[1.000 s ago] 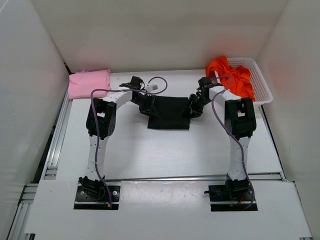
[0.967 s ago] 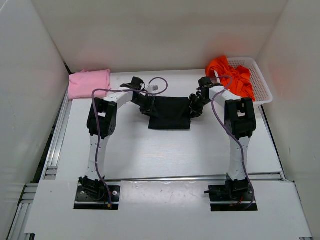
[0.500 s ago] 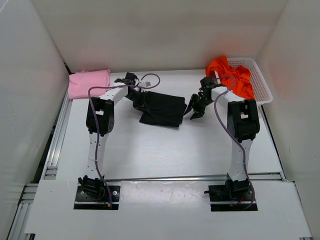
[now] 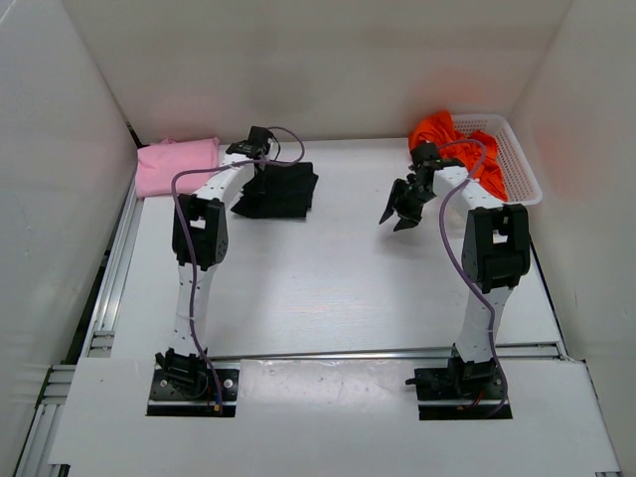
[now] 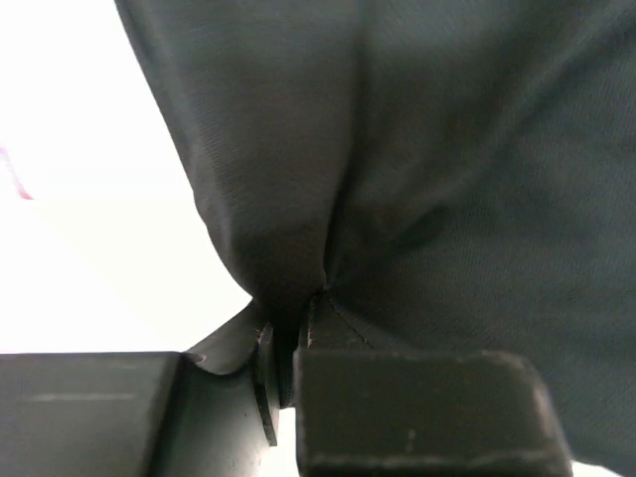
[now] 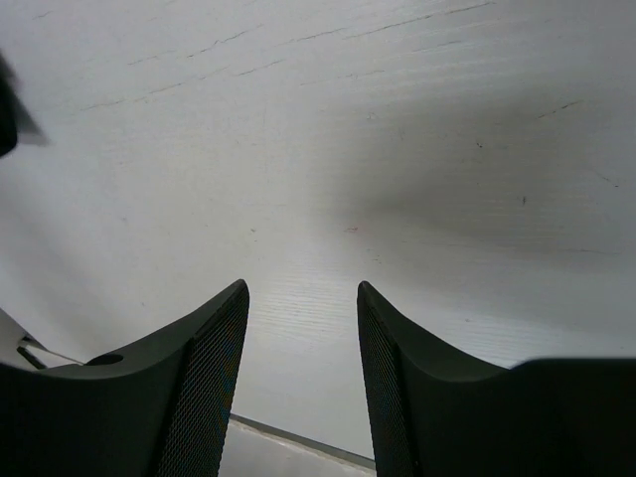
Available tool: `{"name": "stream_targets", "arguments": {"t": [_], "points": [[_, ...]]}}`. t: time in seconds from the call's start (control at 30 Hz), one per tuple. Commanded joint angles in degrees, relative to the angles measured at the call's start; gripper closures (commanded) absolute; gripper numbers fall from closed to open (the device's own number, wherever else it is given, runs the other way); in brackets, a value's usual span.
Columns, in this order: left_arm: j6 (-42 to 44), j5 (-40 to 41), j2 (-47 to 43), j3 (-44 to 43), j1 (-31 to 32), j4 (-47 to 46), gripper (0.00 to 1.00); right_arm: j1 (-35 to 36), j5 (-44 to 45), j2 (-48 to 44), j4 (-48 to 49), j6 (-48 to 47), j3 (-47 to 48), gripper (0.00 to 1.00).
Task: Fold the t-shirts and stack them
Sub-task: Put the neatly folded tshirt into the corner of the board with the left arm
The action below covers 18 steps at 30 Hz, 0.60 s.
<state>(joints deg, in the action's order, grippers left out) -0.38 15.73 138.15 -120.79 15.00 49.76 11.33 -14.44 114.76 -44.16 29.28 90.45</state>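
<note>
Spanning the frame, a white matte table (image 4: 328,288) sits boxed in by plain white walls (image 4: 318,70), grey metal rails (image 4: 107,298) along its left edge. Three lie out: a folded light pink fabric t-shirt (image 4: 177,165) upper left; right of it a folded black fabric t-shirt (image 4: 288,191), clamped by the left gripper (image 5: 288,333); then the right gripper (image 4: 402,211), jaws parted, holding nothing; and a crumpled orange-red fabric t-shirt (image 4: 459,149) in the single white plastic mesh basket (image 4: 525,171), upper right.
</note>
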Motion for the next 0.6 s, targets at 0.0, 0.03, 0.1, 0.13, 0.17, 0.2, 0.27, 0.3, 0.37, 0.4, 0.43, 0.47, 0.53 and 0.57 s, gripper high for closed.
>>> {"name": "stream_targets", "arguments": {"t": [0.0,0.03,0.1,0.13,0.17,0.2,0.27,0.3,0.37,0.4,0.43,0.47,0.53,0.57], "points": [[0.38,17.22,-0.87,-6.35,-0.24,-7.64,0.89,0.18,1.08,-2.44,-1.89,-1.42,2.18,0.47],[0.38,20.19,-0.17,-7.86,-0.76,-8.53,0.89,0.18,1.08,-2.96,-2.41,-1.42,2.18,0.47],[0.38,22.58,0.89,-11.11,-0.77,-10.55,0.89,0.18,1.08,-2.96,-2.42,-1.94,2.18,0.47],[0.38,23.64,1.59,-11.83,-0.77,-11.60,0.89,0.18,1.60,-2.96,-2.94,-1.94,2.18,0.47],[0.38,24.95,1.60,-12.53,-1.29,-13.00,0.89,0.18,2.13,-2.96,-2.95,-1.94,2.18,0.47],[0.38,25.49,1.60,-12.54,-1.29,-13.54,0.89,0.18,2.13,-3.49,-2.95,-1.94,2.18,0.47],[0.38,26.10,1.60,-13.06,-1.90,-14.42,0.89,0.18,2.66,-4.10,-3.47,-2.47,2.18,0.47],[0.38,26.72,0.90,-12.46,-2.43,-15.12,0.89,0.18,3.27,-4.11,-3.47,-2.47,1.57,0.47],[0.38,27.42,0.90,-11.92,-3.13,-15.82,0.89,0.18,3.27,-4.63,-3.47,-2.99,1.57,0.47],[0.38,27.43,0.90,-11.92,-3.66,-16.35,0.89,0.18,3.27,-4.63,-3.47,-3.00,1.57,0.46],[0.38,27.43,0.90,-12.53,-4.89,-16.36,0.89,0.18,3.27,-4.63,-3.47,-3.00,1.57,0.46],[0.38,27.43,0.90,-12.54,-5.51,-16.36,0.89,0.18,3.80,-4.63,-3.47,-3.00,1.57,0.46],[0.38,27.43,0.37,-13.24,-7.43,-16.88,0.89,0.18,3.80,-5.25,-4.00,-3.00,1.04,0.46],[0.38,27.43,-0.50,-13.24,-8.06,-16.89,0.89,0.18,3.80,-5.25,-4.00,-3.00,1.04,0.46]]}}
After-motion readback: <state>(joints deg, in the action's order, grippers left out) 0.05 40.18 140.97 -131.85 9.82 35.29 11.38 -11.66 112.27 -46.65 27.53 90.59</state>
